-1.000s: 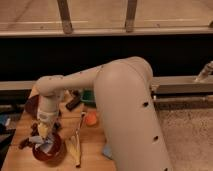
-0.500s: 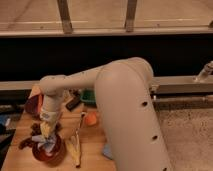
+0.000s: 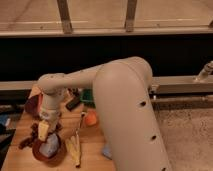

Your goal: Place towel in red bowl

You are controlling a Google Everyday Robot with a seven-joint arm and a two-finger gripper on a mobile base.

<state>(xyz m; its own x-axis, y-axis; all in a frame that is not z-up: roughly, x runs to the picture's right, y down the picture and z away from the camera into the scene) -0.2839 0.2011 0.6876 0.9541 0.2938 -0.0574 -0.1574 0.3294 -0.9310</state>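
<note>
Camera view. The arm (image 3: 120,105) reaches down so that the pincer (image 3: 44,131) hangs directly over the red bowl (image 3: 50,150), a position suited to dropping cloth into it. Just below the pincer, a pale bluish mass, probably the towel (image 3: 49,148), lies inside the bowl; the pincer is open and has let go of it. To the pincer's right on the wooden tabletop (image 3: 92,145) lie an orange ball (image 3: 90,118) and a yellowish utensil (image 3: 76,145), apart from the bowl.
</note>
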